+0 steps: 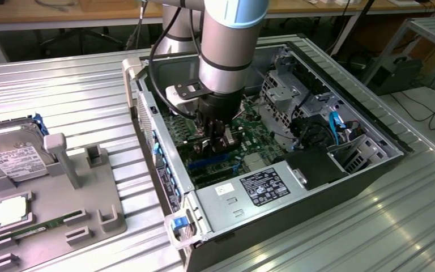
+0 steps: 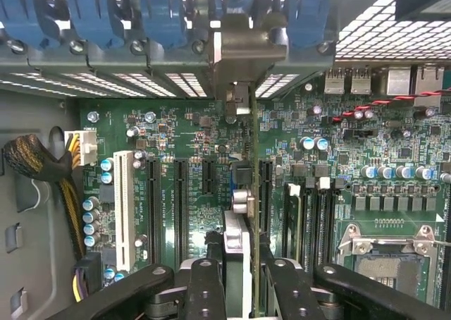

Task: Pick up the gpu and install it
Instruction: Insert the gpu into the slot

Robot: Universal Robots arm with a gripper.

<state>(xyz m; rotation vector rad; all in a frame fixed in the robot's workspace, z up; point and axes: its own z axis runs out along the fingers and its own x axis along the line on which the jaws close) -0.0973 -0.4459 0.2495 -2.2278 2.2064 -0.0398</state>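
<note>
GPU (image 2: 238, 263), a thin dark expansion card seen edge-on with its silver metal bracket (image 2: 243, 59) reaching up to the rear slot openings, is clamped between the black fingers (image 2: 206, 278) of the gripper (image 2: 238, 285), which are partly closed on it, inside the open black computer case (image 1: 369, 122). Card stands upright over the green motherboard (image 2: 197, 122), lined up with a long black expansion slot; whether its edge connector is fully seated cannot be told, since the card itself hides the slot beneath. Judgement: pick-up done, insertion under way or near its end; release not yet made. Neighbouring black slots (image 2: 180, 207) and a white slot (image 2: 124, 207) lie just beside, free of cards. Blue retention clips (image 2: 91, 17) sit along the rear panel above the bracket. Braided cable bundle (image 2: 32, 158) lies well apart. In the exterior view the silver arm (image 1: 229, 51) reaches down into the case; grey fixture tray (image 1: 89, 198) on the ribbed metal table (image 1: 59, 96) holds a silver hard drive (image 1: 9, 153) and green memory stick (image 1: 47, 225).
</note>
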